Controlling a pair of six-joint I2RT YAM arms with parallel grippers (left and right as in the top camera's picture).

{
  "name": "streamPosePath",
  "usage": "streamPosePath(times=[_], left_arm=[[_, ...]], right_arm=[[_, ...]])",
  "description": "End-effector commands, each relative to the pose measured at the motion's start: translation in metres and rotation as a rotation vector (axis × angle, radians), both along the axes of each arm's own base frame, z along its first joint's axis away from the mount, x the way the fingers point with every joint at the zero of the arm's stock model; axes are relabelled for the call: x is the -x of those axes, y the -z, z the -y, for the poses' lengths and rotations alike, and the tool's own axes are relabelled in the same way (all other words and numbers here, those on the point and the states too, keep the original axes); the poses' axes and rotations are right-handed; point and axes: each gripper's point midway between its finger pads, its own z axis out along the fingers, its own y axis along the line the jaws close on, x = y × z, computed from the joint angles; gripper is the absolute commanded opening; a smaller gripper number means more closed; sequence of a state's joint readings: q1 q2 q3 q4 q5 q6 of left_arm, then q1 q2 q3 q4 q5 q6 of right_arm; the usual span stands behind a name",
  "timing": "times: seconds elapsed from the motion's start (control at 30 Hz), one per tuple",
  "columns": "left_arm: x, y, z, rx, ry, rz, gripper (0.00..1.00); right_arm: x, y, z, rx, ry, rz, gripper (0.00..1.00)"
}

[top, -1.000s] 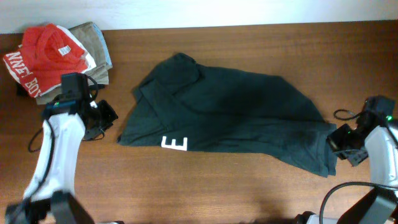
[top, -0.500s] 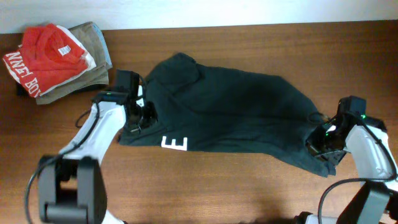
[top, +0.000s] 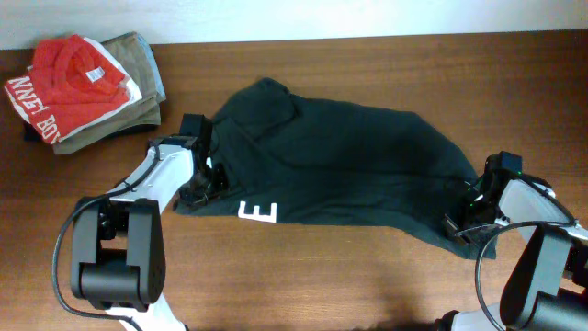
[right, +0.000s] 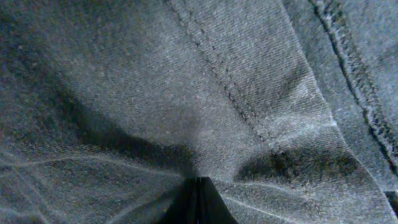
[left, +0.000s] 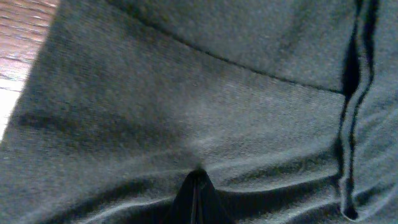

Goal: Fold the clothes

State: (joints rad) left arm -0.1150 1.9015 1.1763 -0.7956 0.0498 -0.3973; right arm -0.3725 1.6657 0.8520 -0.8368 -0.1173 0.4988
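Observation:
The dark green T-shirt (top: 340, 165) lies crumpled across the middle of the wooden table (top: 322, 276), with a white letter E (top: 258, 213) showing at its front edge. My left gripper (top: 204, 184) is down on the shirt's left edge, shut, and the cloth puckers at its tip in the left wrist view (left: 198, 186). My right gripper (top: 462, 223) is on the shirt's lower right corner, shut against the cloth, which gathers at its tip (right: 198, 193) beside a stitched hem (right: 348, 81).
A red shirt with white lettering (top: 64, 78) lies on a folded olive-khaki garment (top: 138, 55) at the back left corner. The table's far edge runs along the top of the overhead view.
The left arm swung right from beside the shirt onto its left edge. The right arm moved in onto the lower right corner. Both jaws now press on cloth.

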Motion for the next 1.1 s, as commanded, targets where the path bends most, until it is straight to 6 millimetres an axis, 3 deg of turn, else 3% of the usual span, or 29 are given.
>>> streamPosePath(times=[0.0, 0.23, 0.6, 0.7, 0.93, 1.07], left_arm=[[0.002, 0.006, -0.009, -0.041, -0.022, -0.016, 0.01], [0.008, 0.013, -0.019, -0.03, -0.055, -0.03, 0.01], [0.03, 0.023, -0.065, -0.03, -0.237, -0.1, 0.01], [0.045, 0.022, -0.077, -0.031, -0.306, -0.161, 0.01], [0.061, 0.016, -0.09, -0.029, -0.38, -0.215, 0.01], [0.054, -0.012, -0.091, -0.026, -0.394, -0.131, 0.01]], right_arm=[[-0.001, 0.02, -0.001, -0.012, 0.012, -0.027, 0.04], [0.007, 0.022, 0.014, -0.019, 0.082, -0.043, 0.04], [0.017, 0.015, 0.048, -0.025, 0.172, -0.034, 0.04], [0.009, 0.002, 0.057, -0.013, 0.168, -0.028, 0.04], [-0.002, -0.03, 0.077, 0.049, 0.165, -0.047, 0.04], [-0.01, -0.065, 0.084, 0.073, 0.191, -0.022, 0.04]])
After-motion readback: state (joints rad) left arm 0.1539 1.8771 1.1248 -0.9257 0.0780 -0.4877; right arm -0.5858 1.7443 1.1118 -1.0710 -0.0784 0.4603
